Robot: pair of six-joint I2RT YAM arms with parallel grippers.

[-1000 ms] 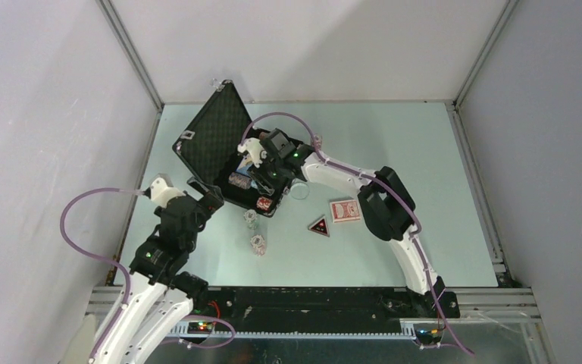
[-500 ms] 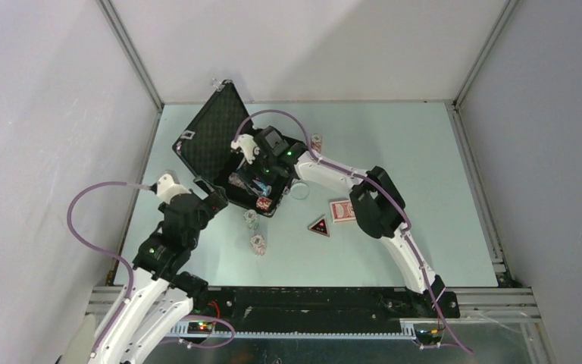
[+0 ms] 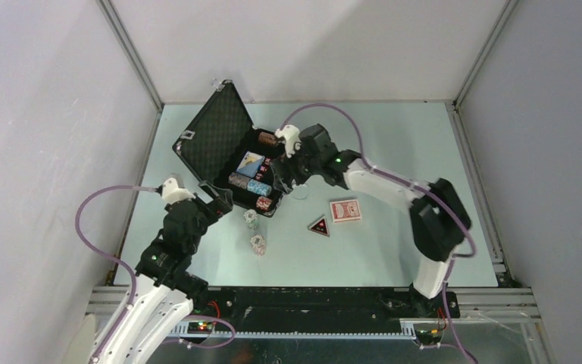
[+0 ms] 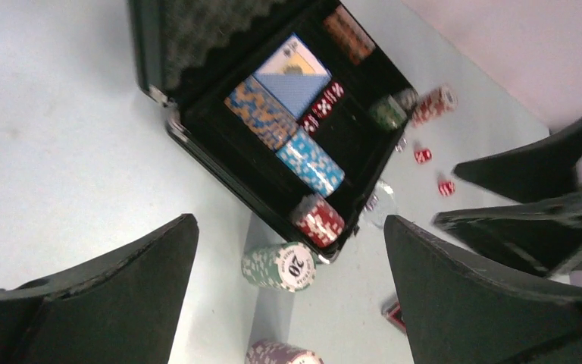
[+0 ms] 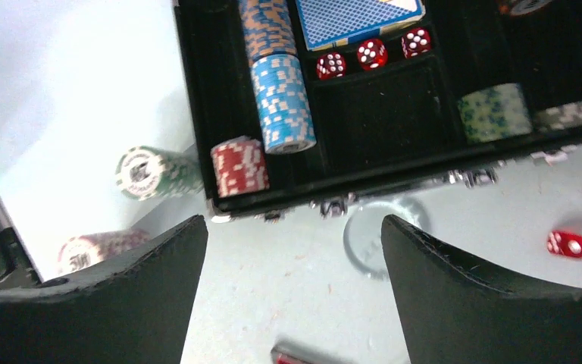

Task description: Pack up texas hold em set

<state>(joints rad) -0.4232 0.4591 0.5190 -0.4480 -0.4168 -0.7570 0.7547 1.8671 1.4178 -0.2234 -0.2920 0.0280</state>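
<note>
The black briefcase [image 3: 197, 155] lies open at the back left, lid up. In its foam tray lie a blue card deck [image 3: 251, 161], three red dice [image 5: 371, 51] and several chip stacks, among them a blue one [image 5: 282, 102] and a red one [image 5: 239, 167]. A green chip stack [image 3: 251, 219] and a purple stack [image 3: 258, 244] lie on the table in front of the case. The red deck [image 3: 345, 211] and the black-red triangle [image 3: 319, 226] lie to the right. My right gripper [image 3: 286, 179] is open and empty over the case's right edge. My left gripper [image 3: 216, 199] is open and empty, near the green stack [image 4: 280, 265].
A clear round disc [image 5: 383, 231] lies on the table against the case's latch side. Two loose red dice [image 4: 423, 155] and a red chip stack [image 4: 433, 105] lie beyond the case. Frame posts and grey walls close in the table at left, back and right.
My right gripper has drawn back out of the case toward the right, and the blue deck now shows lying in the tray. My left arm has edged forward toward the green stack.
</note>
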